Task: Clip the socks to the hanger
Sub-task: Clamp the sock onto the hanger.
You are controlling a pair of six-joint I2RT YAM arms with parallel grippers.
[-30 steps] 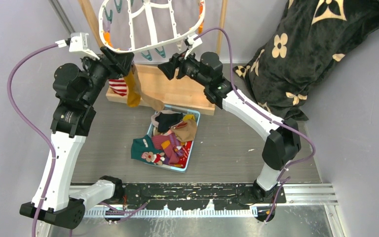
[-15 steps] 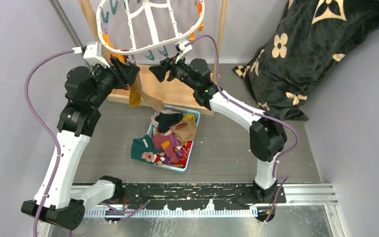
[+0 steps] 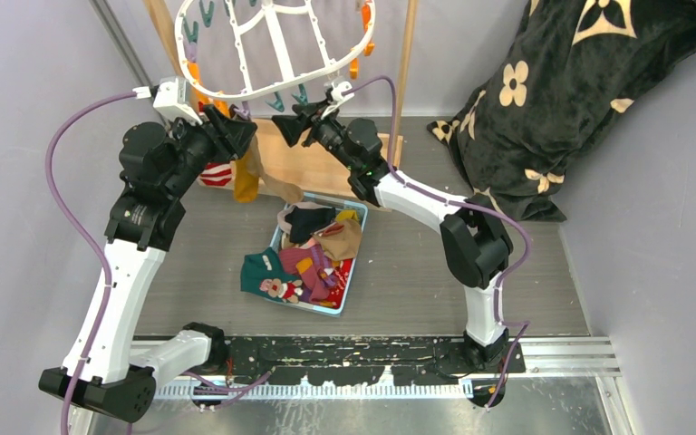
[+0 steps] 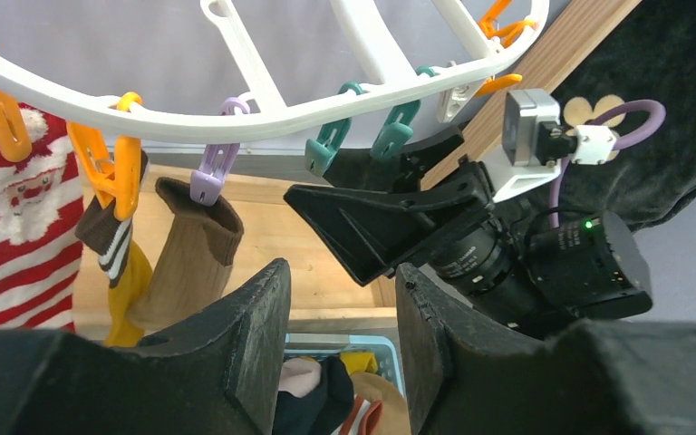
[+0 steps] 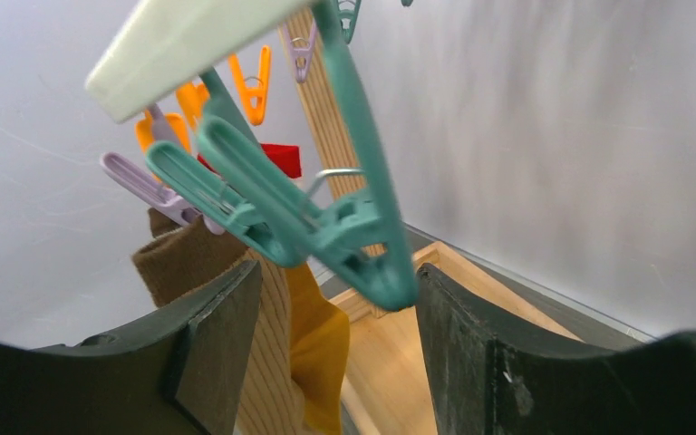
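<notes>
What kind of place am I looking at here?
Probably a robot lab cell staged for laundry practice: bare grey walls, a clip hanger on a wooden stand, a tray of socks on the table.

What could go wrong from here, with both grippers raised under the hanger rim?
1. The left gripper and right gripper sit nose to nose under the hanger; a sideways move may knock them together.
2. Both are open and empty. The right one's jaws flank a teal clip, so it might be squeezed open with no sock to feed; the loose socks lie below.
3. A bump could tug the tan sock off its purple clip.
</notes>
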